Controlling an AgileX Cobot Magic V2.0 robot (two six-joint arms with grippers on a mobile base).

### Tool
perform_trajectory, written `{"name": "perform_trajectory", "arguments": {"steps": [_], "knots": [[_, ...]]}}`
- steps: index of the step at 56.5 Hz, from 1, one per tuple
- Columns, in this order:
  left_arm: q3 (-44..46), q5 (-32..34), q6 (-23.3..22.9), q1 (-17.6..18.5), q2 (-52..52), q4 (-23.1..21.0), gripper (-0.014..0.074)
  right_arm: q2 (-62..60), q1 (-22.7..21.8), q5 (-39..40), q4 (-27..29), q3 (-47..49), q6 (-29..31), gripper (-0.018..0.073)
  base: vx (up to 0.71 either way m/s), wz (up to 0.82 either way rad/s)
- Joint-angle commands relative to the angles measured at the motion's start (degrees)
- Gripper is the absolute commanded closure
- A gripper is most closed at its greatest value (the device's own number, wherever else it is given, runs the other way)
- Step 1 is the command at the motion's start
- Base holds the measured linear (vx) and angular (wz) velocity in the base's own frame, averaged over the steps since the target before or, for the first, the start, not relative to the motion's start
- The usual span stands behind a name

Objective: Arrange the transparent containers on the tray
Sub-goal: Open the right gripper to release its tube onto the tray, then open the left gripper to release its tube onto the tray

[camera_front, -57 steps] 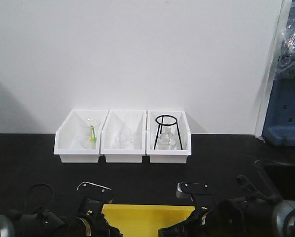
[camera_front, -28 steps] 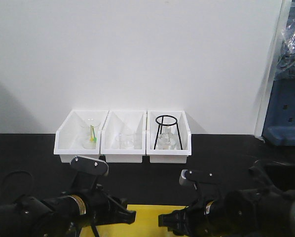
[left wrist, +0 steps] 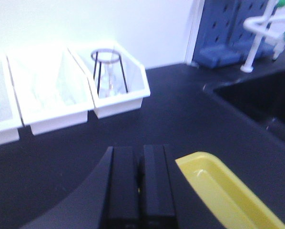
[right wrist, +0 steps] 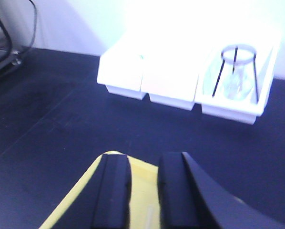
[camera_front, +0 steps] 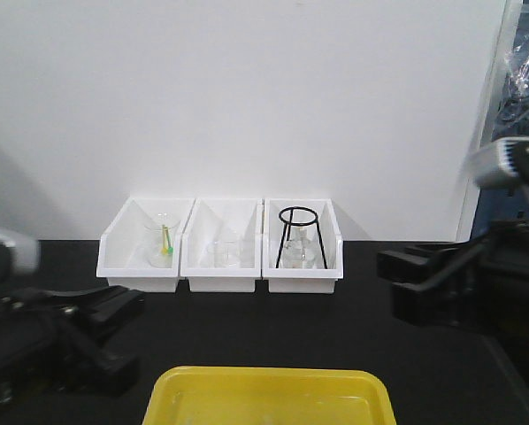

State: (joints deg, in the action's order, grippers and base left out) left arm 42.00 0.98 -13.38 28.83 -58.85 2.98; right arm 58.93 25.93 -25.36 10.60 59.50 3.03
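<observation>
The yellow tray lies at the table's front middle, its inside uncovered in the front view. Between my right fingers, a pale thin streak lies on the tray floor; it may be a test tube, but blur hides its shape. No other test tube can be made out. My left gripper is shut with nothing in it, left of the tray's corner. My right gripper stands slightly open and empty above the tray's right end. From the front, the left gripper and right gripper flank the tray.
Three white bins stand along the back wall: the left one holds a beaker with a green-yellow stick, the middle one a beaker, the right one a flask under a black ring stand. A dark sink and blue pegboard lie to the right.
Both arms have swung away from the tray's front edge out to the sides and up. The tray, mostly hidden behind them before, now shows fully.
</observation>
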Motion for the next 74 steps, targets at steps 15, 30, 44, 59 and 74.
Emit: {"name": "perform_trajectory", "arguments": {"steps": [15, 30, 44, 59, 74], "knots": [[-9.93, -2.11, 0.12, 0.32, 26.44, -0.10, 0.0605, -16.19, -0.16, -0.22, -3.96, -4.00, 3.42, 0.0574, 0.00, 0.00], [-9.93, -7.92, -0.38, 0.32, 29.16, -0.40, 0.0604, -22.80, -0.16, 10.72, -2.84, -16.29, 3.42, 0.0571, 0.00, 0.00], [-9.93, -8.39, -0.38, 0.32, 28.98, -0.40, 0.0604, -22.94, -0.16, 8.18, -2.83, -18.48, 3.42, 0.0571, 0.00, 0.00], [-9.93, -8.39, -0.38, 0.32, 28.98, -0.40, 0.0604, -22.94, -0.16, 7.74, -2.83, -18.48, 3.42, 0.0571, 0.00, 0.00], [-12.38, -9.28, -2.38, -2.68, 33.42, 8.32, 0.0604, -22.94, -0.16, 7.77, -2.83, -18.48, 3.42, 0.0571, 0.00, 0.00]]}}
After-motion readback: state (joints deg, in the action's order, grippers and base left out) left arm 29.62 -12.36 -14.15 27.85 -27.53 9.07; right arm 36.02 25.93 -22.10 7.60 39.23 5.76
